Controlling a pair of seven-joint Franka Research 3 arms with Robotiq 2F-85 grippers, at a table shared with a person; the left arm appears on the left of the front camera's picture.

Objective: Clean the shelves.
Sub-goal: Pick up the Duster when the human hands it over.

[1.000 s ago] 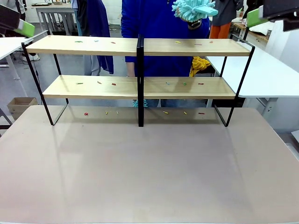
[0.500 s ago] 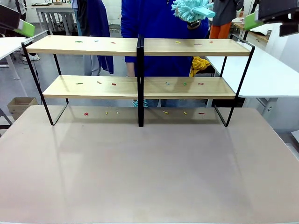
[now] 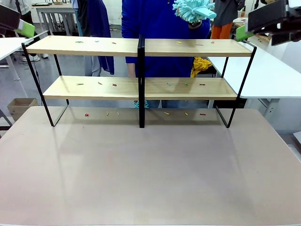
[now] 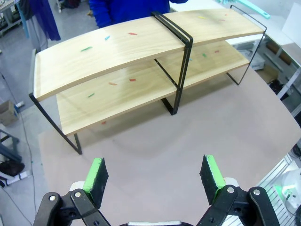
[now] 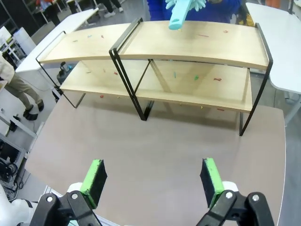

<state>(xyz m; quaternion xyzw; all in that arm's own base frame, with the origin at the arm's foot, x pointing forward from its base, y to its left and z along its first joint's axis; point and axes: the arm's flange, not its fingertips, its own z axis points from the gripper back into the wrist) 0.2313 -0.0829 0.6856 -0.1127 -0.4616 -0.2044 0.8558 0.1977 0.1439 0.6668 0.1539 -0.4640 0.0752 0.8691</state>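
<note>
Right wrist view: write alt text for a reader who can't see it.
The shelves, two wooden tiers dotted with small coloured scraps, stand on a table; a person behind holds a teal duster over the top tier. The open right hand hovers empty in the foreground.

No legible text, label, brand, number or sign in any view. Small coloured scraps (image 3: 114, 85) on shelves (image 3: 61, 46): too small to tell whether any carry print. Cardboard box (image 3: 19, 107) on floor, far left: faces seemingly unmarked, view poor.
</note>
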